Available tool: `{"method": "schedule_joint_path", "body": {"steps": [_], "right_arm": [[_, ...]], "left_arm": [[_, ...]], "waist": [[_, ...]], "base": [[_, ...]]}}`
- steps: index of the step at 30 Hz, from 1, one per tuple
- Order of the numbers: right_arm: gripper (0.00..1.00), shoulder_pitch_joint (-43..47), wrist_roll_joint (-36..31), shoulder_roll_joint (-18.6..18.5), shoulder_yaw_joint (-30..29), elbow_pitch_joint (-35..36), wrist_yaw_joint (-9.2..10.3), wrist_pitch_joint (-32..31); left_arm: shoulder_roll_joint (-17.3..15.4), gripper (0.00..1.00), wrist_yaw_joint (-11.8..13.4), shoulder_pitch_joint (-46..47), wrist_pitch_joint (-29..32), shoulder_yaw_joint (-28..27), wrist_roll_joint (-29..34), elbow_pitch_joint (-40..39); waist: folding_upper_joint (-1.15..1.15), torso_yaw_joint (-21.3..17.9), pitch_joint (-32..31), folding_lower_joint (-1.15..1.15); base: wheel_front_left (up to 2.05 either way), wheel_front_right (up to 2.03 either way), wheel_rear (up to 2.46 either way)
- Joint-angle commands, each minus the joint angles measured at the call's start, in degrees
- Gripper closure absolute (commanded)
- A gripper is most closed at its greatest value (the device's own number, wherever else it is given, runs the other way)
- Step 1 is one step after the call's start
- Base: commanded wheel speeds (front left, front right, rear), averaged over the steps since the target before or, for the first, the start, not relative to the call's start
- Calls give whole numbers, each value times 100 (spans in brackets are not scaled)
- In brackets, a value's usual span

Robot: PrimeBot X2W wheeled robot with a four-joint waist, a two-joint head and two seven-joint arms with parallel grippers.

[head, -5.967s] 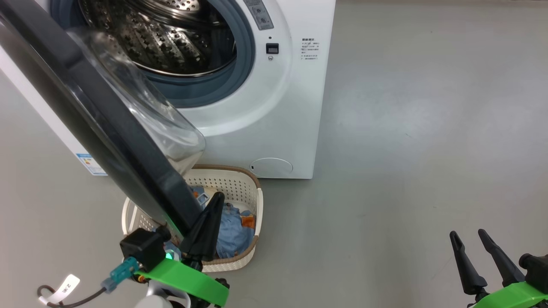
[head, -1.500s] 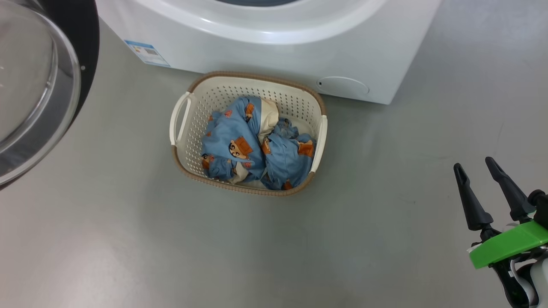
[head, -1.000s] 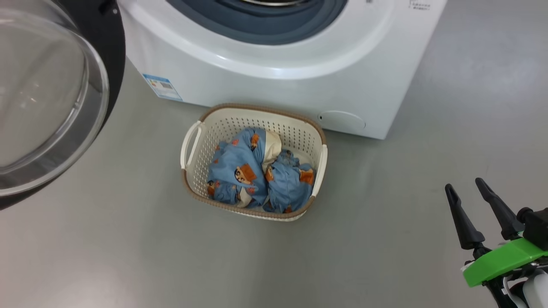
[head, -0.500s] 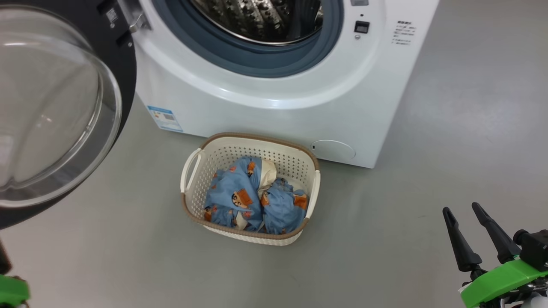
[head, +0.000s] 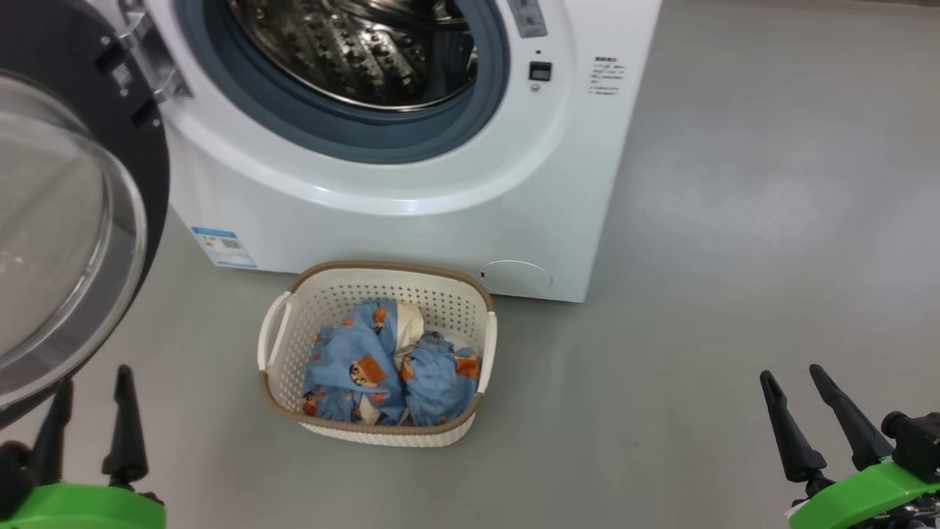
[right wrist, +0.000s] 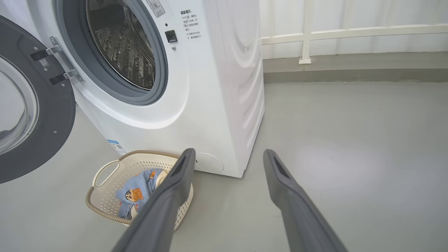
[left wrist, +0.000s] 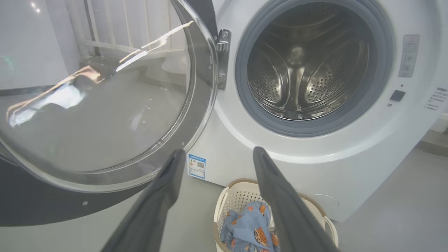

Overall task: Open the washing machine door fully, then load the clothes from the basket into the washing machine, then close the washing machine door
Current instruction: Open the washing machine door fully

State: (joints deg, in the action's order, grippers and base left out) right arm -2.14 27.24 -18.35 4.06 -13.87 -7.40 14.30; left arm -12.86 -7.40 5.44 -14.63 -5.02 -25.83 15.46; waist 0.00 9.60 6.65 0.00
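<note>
I hold left gripper (head: 94, 378) and right gripper (head: 791, 373) spread, empty, back from the washer (head: 411, 220) so its door (head: 66, 220) hangs wide and the clothes (head: 367, 367) in the basket (head: 389, 270) at its foot lie reachable.

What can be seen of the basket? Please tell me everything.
The basket is small, rectangular with rounded corners, of cream plastic, with perforated walls, a brown woven-look rim and two side handles. It stands upright on the grey floor, close before the washing machine, and holds crumpled blue clothes with orange prints.
</note>
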Motion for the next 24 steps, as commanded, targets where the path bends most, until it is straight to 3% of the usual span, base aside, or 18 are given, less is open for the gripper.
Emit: {"method": "schedule_joint_path", "body": {"steps": [1, 14, 24], "right_arm": [[0, 29, -6, -91, 59, 147, -9, 70], [0, 46, -29, -24, -69, 216, -9, 70], [0, 85, -22, 16, -134, 235, -9, 70]], "left_arm": [[-159, 0, -8, 33, -37, -126, -37, -194], [-237, 0, -9, -120, -37, 453, -317, -475], [-246, 0, -9, -202, -37, 547, -410, -519]], "waist": [[0, -193, -50, 0], [0, -987, -51, 0], [0, -1317, -107, 0]], "base": [[0, 0, 0], [0, 0, 0], [0, 0, 0]]}}
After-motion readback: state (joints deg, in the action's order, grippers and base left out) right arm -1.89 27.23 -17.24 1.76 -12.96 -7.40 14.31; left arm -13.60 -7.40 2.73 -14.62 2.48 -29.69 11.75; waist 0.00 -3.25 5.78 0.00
